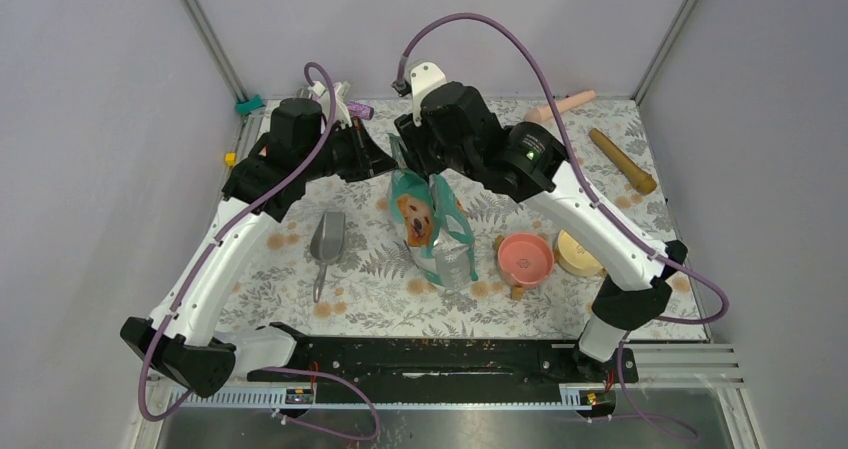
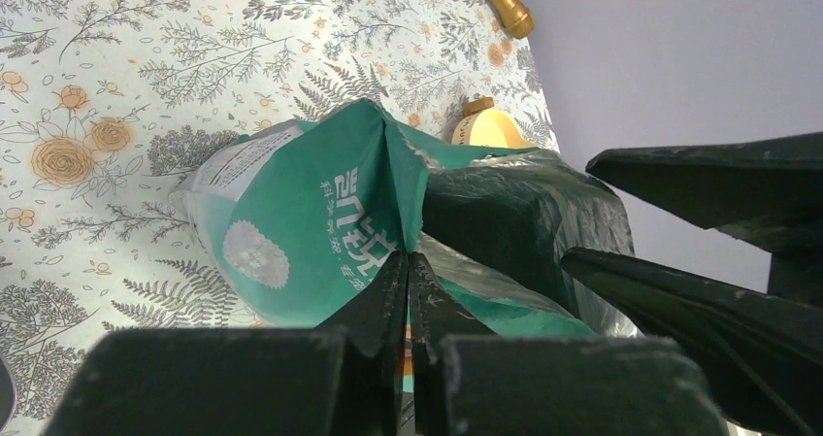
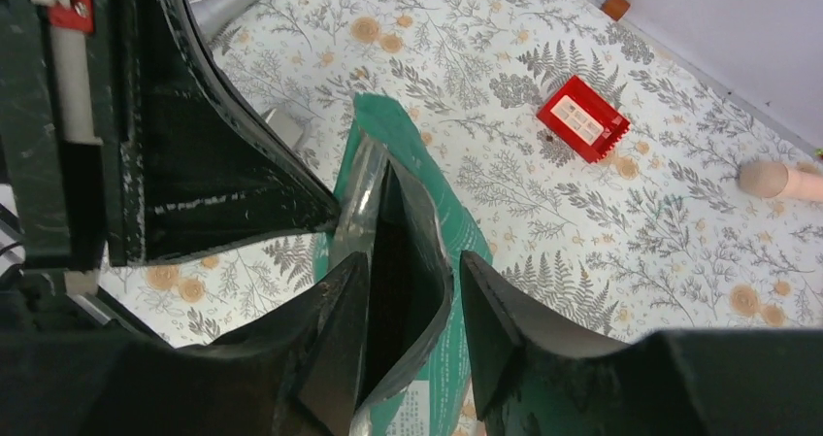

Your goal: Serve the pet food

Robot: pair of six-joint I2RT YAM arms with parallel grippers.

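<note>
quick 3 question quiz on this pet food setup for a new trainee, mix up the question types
1. True or false: the grey scoop lies inside the pink bowl.
2. The left gripper is: A open; B shut on the rim of the pet food bag; C shut on the scoop.
3. Fill in: seen from above, the yellow bowl stands to the pink bowl's ____.
Key: 1 false; 2 B; 3 right.
</note>
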